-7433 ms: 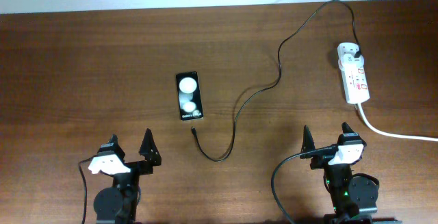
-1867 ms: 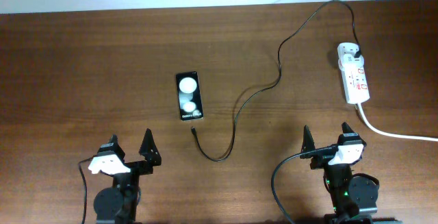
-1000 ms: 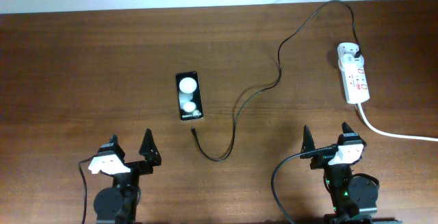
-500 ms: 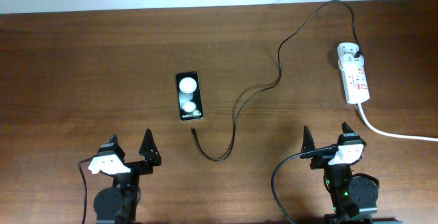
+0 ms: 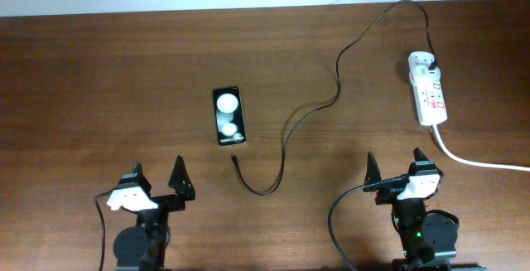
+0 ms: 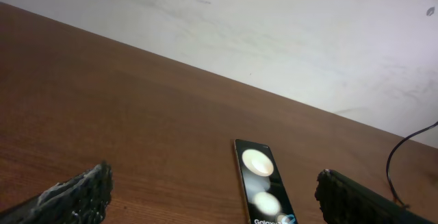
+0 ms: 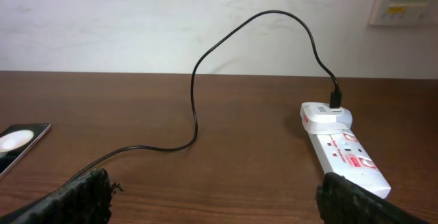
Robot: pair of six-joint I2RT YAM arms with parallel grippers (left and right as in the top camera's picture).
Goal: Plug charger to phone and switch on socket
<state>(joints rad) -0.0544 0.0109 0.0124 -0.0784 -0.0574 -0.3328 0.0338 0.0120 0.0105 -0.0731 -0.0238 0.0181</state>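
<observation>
Your left fingers stand spread wide at the near edge of the bench, left of centre, with nothing between them. Your right fingers are spread just as wide at the near edge, toward the right, and grip nothing either.

Between the two arms and a little farther in, the charger makes a small loop on the wood. Its connector tip lies free on the bench, just beside the near end of the phone but not touching it, so the cable is not plugged in there. The phone lies flat and face up, a little left of the bench's middle, its long side running near to far and the end with the small white text toward you.

From the loop the charger winds away to the right, curves up by the far edge and comes down to its plug, which sits in the far end of the socket. The socket lies flat near the right edge, toward the far right corner. You cannot tell from these views how its red switches are set. Its white cord leaves the near end and runs off the right edge.
</observation>
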